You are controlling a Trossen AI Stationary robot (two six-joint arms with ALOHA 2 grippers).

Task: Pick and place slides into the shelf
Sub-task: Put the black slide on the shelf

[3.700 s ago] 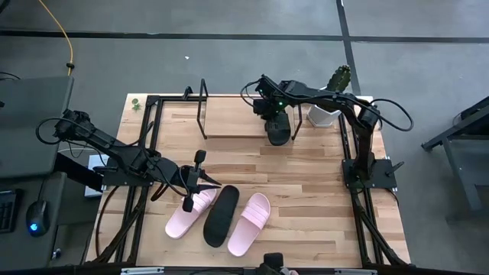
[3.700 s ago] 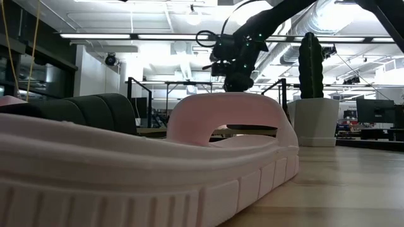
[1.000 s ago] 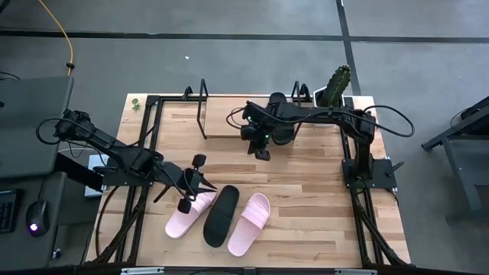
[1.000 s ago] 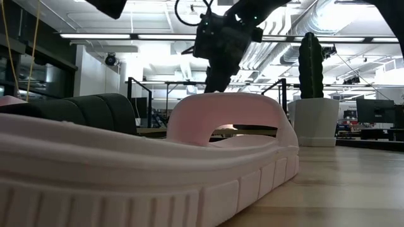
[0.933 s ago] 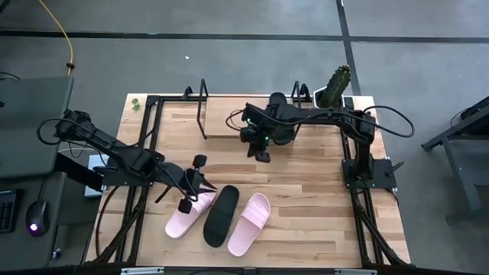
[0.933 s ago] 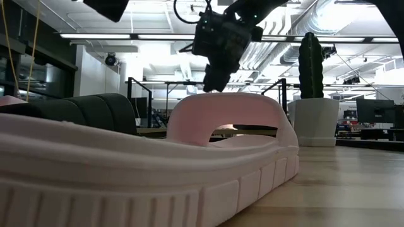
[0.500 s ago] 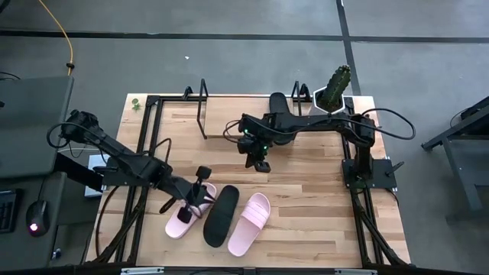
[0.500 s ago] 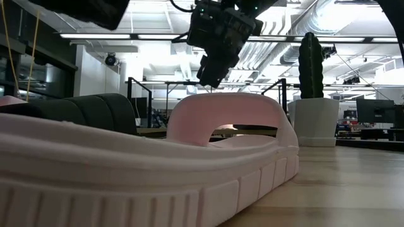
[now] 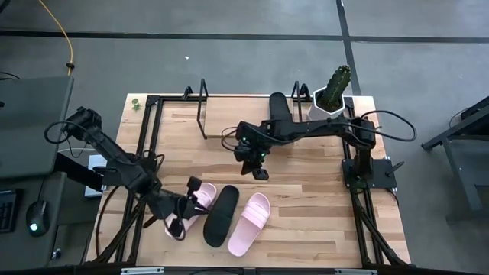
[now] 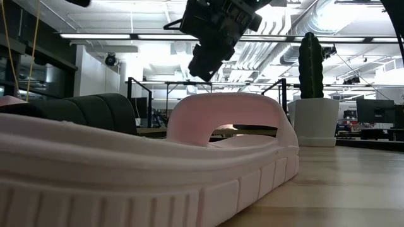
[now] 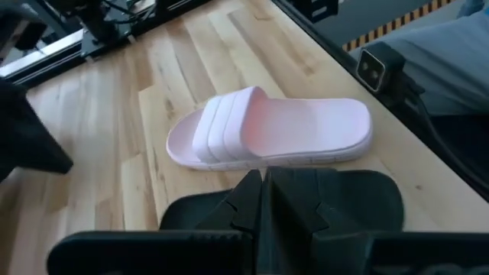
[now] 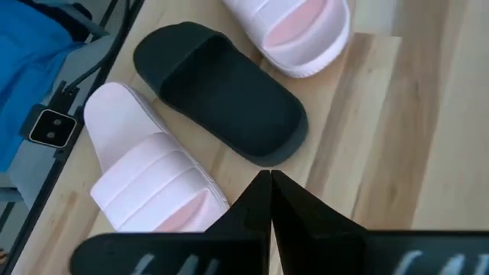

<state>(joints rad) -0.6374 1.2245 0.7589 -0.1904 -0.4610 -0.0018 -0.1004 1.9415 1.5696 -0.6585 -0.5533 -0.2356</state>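
Three slides lie sole-down near the table's near edge: a pale pink slide (image 9: 200, 200), a black slide (image 9: 220, 216) and a second pink slide (image 9: 250, 224), which fills the low view (image 10: 221, 120). A second black slide (image 9: 279, 107) lies on the right end of the shelf's wooden board (image 9: 233, 118). My left gripper (image 9: 191, 208) (image 11: 263, 183) is shut, over the left pink slide. My right gripper (image 9: 260, 171) (image 12: 269, 179) (image 10: 199, 66) is shut, in the air between shelf and slides. My left gripper stands over the left pink slide; its shut fingers are well above the slide and do not touch it.
A white pot with a cactus (image 9: 330, 93) (image 10: 312, 94) stands at the far right corner beside the shelf. Black wire loops (image 9: 202, 99) rise at the shelf's ends. Bare wood (image 9: 306, 191) lies right of the slides. Black frame rails run along the table's sides.
My left gripper has moved toward the near edge and a little left, coming over the left pink slide. My right gripper has drifted from the shelf toward the table's middle and near side. The slides have stayed where they were.
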